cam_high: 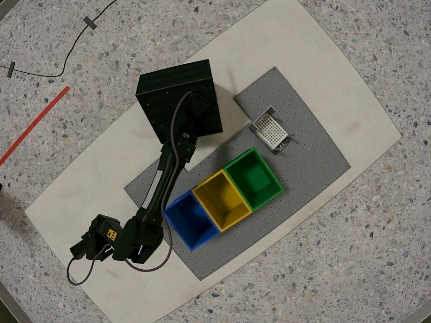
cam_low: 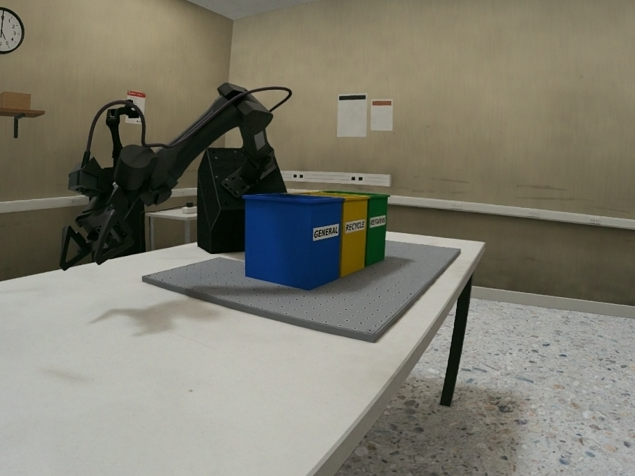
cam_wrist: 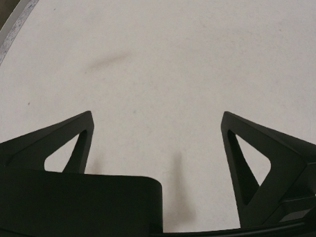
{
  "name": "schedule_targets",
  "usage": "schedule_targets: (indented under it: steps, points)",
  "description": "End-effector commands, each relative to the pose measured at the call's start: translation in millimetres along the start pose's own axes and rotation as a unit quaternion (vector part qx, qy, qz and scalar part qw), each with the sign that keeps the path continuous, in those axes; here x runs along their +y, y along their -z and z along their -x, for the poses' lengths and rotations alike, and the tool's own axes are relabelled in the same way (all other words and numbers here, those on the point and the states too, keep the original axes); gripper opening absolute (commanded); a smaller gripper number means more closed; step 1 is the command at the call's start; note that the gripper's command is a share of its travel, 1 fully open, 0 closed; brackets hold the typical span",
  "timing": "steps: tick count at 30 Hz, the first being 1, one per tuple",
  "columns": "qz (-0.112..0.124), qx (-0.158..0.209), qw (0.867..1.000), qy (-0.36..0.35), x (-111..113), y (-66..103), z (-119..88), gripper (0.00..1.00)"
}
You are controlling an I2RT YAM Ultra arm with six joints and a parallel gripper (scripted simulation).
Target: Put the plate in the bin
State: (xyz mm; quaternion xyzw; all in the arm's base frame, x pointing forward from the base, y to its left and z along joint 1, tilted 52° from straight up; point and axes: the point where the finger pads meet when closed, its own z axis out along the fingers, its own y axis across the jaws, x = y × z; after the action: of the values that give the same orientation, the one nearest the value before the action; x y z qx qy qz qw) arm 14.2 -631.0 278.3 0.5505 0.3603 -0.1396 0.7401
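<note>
Plate point(cam_high: 269, 130) sits on top in rack K1 point(cam_high: 281, 146), just beyond the green bin point(cam_high: 275, 179) on the grey pegboard point(cam_high: 313, 152), its long axis diagonal in the top view, upper left to lower right. From there I see my claw point(cam_high: 78, 250) well apart, past the blue bin point(cam_high: 173, 212), fingers spread wide, holding nothing.

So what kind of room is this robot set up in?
Probably a lab or workshop: a white table carries a perforated grey board with labelled bins, beside a wall clock, posted notices and wall trunking.
</note>
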Motion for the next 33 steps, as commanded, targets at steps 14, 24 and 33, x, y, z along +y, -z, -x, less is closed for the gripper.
schedule_targets:
  steps: [14, 24, 33]
  points:
    - [0.004, -0.012, 1.0, 0.007, 5.1, 2.5, 12.5, 1.0]
    - [0.041, 0.016, 0.999, 0.032, 51.0, -12.1, 0.7, 1.0]
    - [0.049, 0.032, 0.998, 0.036, 76.8, -22.6, -21.9, 1.0]
